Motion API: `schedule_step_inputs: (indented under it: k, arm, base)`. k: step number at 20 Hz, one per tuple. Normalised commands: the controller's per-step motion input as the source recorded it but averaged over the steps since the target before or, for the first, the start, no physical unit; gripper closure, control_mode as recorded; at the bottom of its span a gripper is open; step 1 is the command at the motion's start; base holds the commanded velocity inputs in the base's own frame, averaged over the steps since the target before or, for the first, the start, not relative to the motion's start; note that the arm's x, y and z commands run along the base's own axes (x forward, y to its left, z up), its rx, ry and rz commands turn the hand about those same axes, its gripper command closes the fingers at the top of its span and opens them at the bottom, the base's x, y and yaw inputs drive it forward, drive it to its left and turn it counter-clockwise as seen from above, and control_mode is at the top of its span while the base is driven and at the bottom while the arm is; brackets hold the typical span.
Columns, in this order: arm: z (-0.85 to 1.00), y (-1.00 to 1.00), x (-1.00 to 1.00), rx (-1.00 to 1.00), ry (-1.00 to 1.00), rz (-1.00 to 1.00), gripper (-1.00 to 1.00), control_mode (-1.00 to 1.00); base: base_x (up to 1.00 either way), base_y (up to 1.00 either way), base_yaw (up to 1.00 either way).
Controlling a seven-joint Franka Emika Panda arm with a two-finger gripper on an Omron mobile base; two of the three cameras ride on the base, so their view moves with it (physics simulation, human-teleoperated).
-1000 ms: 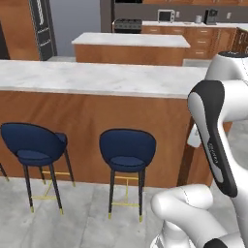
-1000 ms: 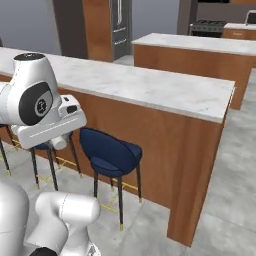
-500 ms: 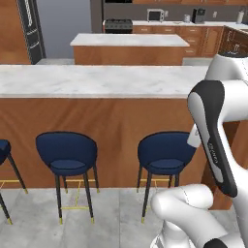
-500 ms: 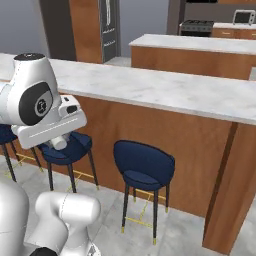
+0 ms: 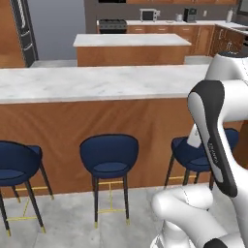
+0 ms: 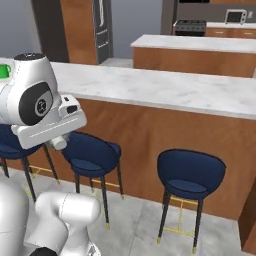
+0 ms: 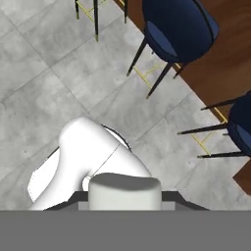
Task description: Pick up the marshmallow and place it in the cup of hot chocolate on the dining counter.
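well, marshmallow pinched, cup far along the counter

the gripper [image 7: 125, 200] looks pressed in on the marshmallow [image 7: 124, 188], a pale, rounded, matte lump sitting between the dark tips above the grey tiled floor. i'd judge it feather-light and squashy, best held gently across its flat sides so it neither deforms nor pops free. the cup of hot chocolate [image 6: 4, 71], smooth bright green, stands on the dining counter [image 5: 97, 82] near its left end, on glossy grey-veined marble over brown wood panels. navy stools [image 5: 109, 155] with curved padded backs line the front.
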Motion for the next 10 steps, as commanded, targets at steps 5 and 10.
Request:
schedule_step_inputs:
  k: [5,10]
  arm:
    - [0.00,0.00,0.00,0.00,0.00,0.00,1.00,1.00]
    - [0.00,0.00,0.00,0.00,0.00,0.00,1.00,1.00]
  base:
    - [0.10,1.00,-0.21]
    - [0.09,1.00,-0.21]
